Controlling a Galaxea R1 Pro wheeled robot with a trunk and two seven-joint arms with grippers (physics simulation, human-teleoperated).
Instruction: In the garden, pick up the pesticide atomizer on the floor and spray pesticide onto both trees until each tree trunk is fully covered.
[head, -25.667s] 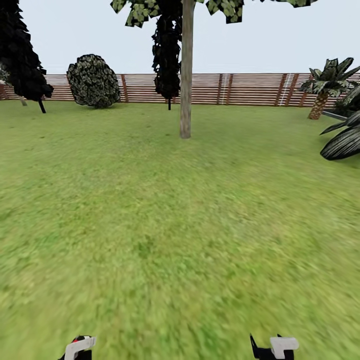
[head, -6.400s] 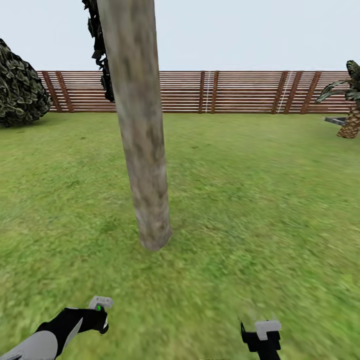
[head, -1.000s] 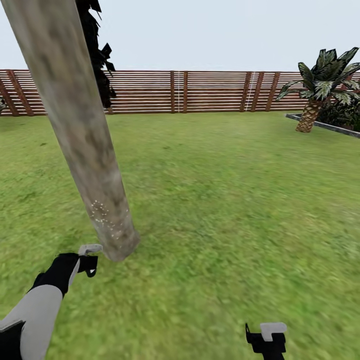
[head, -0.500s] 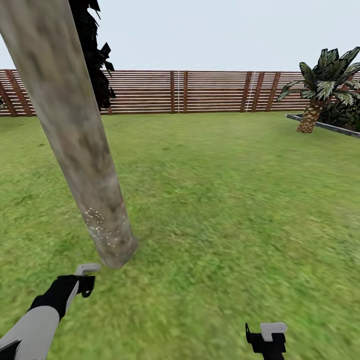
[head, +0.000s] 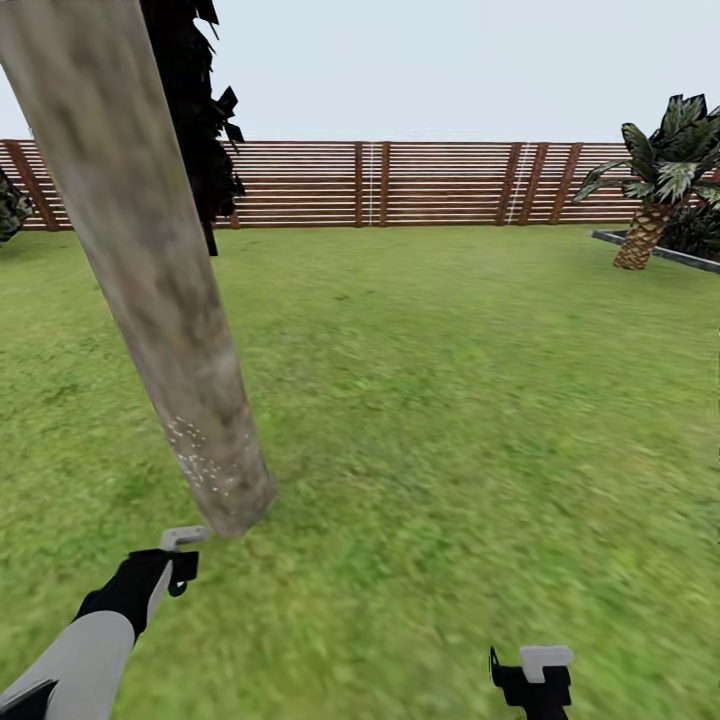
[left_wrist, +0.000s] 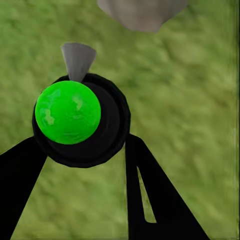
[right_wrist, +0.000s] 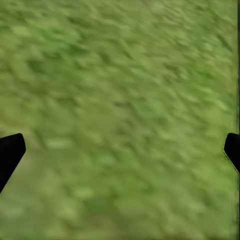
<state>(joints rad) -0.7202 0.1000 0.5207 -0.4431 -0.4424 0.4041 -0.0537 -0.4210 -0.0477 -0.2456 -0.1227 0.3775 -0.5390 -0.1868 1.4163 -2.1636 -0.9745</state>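
On the lawn (head: 430, 400), the left hand (head: 180, 560) reaches toward the foot of a pale tree trunk (head: 150, 270), pinching the sprayer (left_wrist: 80, 120), its bright green ball and grey nozzle seen from the left wrist. White specks (head: 205, 455) dot the bark low down, just above the hand. A black conifer (head: 200, 120) stands behind the trunk before the slatted wooden fence (head: 420, 183). No writing can be read. Farther right, the right hand (head: 532, 678) hangs low over bare grass with fingers spread wide (right_wrist: 11, 152); a palm (head: 655, 175) rises near the fence's right end.
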